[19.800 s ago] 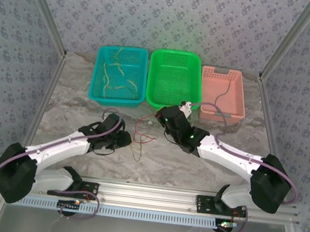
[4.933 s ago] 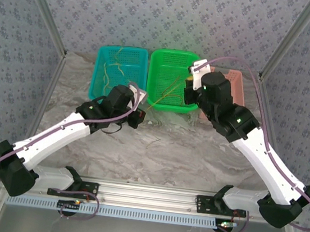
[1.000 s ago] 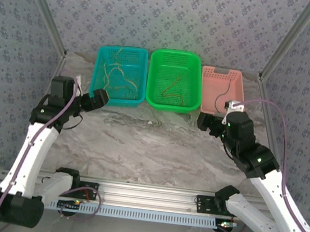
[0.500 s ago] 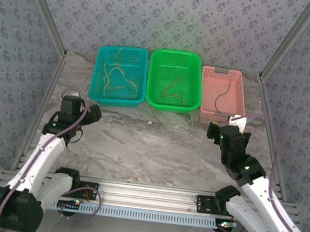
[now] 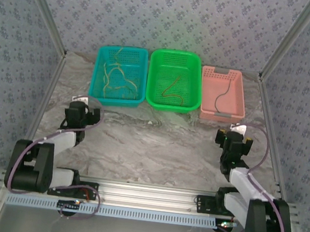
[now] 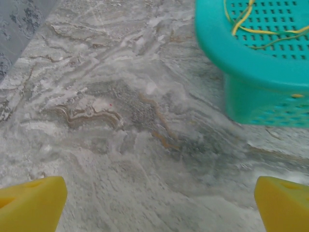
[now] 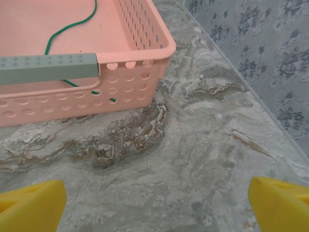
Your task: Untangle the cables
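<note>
- Our left fingers stand wide with nothing between them. Their yellow tips are cut off at the lower corners of the wrist view, over bare tabletop near the teal basket.
- Our right fingers are just as wide and empty, near the corner of the pink basket.
- Within the last second both arms have drawn back from the baskets and folded, with the hands hovering over mid-table. We judge they are parking and the sorting is likely finished.
- The cables lie apart: yellow cables in the teal basket, a red-brown cable in the green basket, and one thin cable in the pink.
- That thin cable reads dark from above yet green from the wrist, so we cannot settle its colour.
- The yellow cables cross one another, and we cannot tell whether they are knotted.
</note>
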Controlling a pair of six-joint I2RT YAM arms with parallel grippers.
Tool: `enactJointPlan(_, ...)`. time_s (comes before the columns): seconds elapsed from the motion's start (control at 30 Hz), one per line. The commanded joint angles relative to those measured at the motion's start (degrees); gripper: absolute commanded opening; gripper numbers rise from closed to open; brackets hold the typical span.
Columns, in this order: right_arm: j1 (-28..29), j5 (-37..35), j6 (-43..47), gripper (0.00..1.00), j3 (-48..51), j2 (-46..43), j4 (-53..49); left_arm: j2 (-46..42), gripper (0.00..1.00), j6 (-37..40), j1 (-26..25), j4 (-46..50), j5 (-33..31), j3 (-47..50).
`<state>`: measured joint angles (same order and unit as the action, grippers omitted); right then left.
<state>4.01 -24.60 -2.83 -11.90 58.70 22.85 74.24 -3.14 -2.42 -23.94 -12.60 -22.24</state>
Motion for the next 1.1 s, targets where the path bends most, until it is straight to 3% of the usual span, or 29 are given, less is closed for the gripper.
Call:
enactJointPlan(0.0, -2.14, 7.49, 2.33, 0.99, 0.39, 5.52, 17.82, 2.36, 0.99, 3.15, 1.56, -12.68, 3.27, -0.43)
enactJointPlan(0.13, -4.12, 11.37, 3.24, 0.99, -0.61, 12.36, 25.78, 4.79, 0.99, 1.27, 3.96, -9.9, 6.16, -3.46)
enactJointPlan(0.3, -5.69, 16.59, 1.67, 0.99, -0.99, 22.68, 35.43, 14.11, 0.99, -0.13, 4.28, -26.47, 9.17, 0.13)
enactJointPlan(0.33, -5.61, 17.44, 2.24, 0.99, -0.54, 25.9, 39.2, 14.35, 0.99, -0.4, 4.42, -27.36, 9.16, 0.24)
enactJointPlan(0.37, -5.19, 18.06, 3.13, 0.99, -0.59, 29.36, 43.3, 12.67, 0.99, -0.28, 4.5, -22.25, 9.43, -0.93)
enactJointPlan(0.57, -3.93, 16.25, 3.4, 0.99, -9.82, 28.5, 23.99, 13.42, 0.99, 0.15, 4.24, -22.89, 9.26, -1.23)
enactJointPlan(1.07, -4.02, 12.47, 2.36, 0.99, -9.16, 28.5, 26.28, 13.54, 0.99, 0.48, 3.99, -23.17, 8.91, -1.05)
